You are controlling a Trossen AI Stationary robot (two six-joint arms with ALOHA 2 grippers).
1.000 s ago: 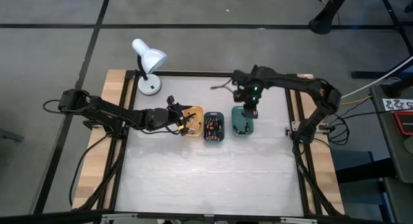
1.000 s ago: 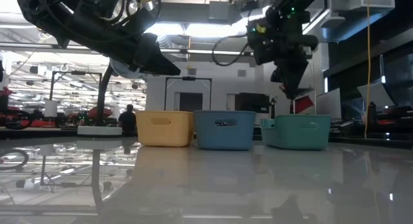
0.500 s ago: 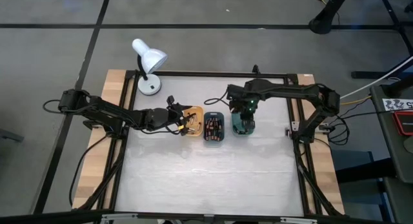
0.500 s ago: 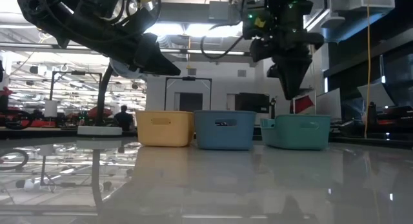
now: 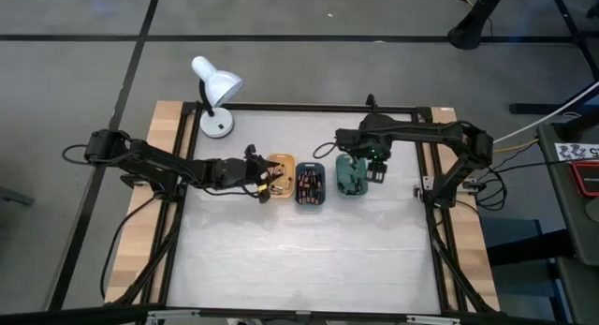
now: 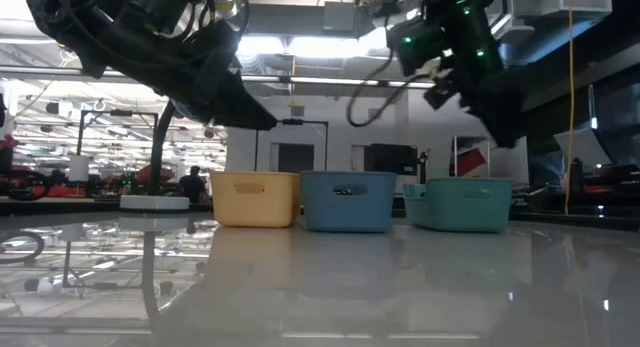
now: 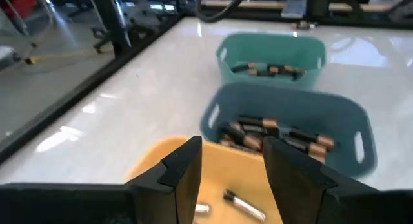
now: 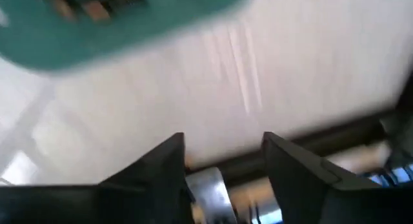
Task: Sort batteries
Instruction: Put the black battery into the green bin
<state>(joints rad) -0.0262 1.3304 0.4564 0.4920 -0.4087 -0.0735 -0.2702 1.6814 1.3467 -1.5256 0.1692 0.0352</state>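
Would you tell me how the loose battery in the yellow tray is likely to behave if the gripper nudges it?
The battery is a smooth little cylinder lying on its side, so it would probably roll. Its metal skin looks slippery. The yellow tray wall should likely stop it.

Your right gripper [image 5: 378,171] swings off the green tray [image 5: 351,175] — a second ago it hangs over that tray's far end, then right above it, and now it sits past the tray's right edge, over bare table. In the low view it tilts away to the right instead of pointing straight down. Its fingers [image 8: 293,169] stand apart now, nothing between them. Your left gripper [image 5: 261,181] edges slightly back from the orange tray [image 5: 279,167] — barely.
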